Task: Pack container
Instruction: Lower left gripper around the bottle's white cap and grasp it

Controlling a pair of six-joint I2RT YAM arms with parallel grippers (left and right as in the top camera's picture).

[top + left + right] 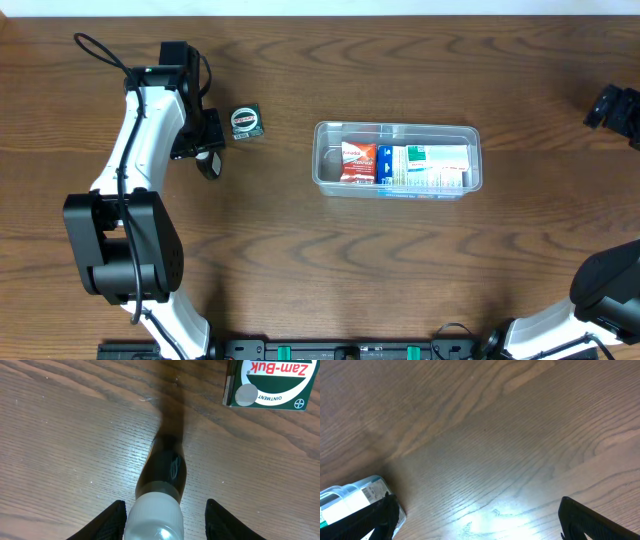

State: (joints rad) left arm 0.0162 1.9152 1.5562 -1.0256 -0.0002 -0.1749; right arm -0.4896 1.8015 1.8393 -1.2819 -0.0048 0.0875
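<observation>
The container (326,160) is a clear shallow bin at the table's middle, holding a red packet (356,160), a blue one and green-and-white boxes (430,165); its corner (350,497) shows in the right wrist view. A small dark bottle (164,465) with a white cap (154,515) stands on the table at the left. My left gripper (165,521) straddles the cap: the left finger sits close against it, the right finger stands apart. In the overhead view this gripper (208,160) is over the bottle. My right gripper (480,525) is wide open over bare wood.
A green-and-white Zam-Buk ointment box (245,122) lies just beyond the bottle, also seen as the box (270,382) at the upper right of the left wrist view. The right arm (612,105) is near the table's far right edge.
</observation>
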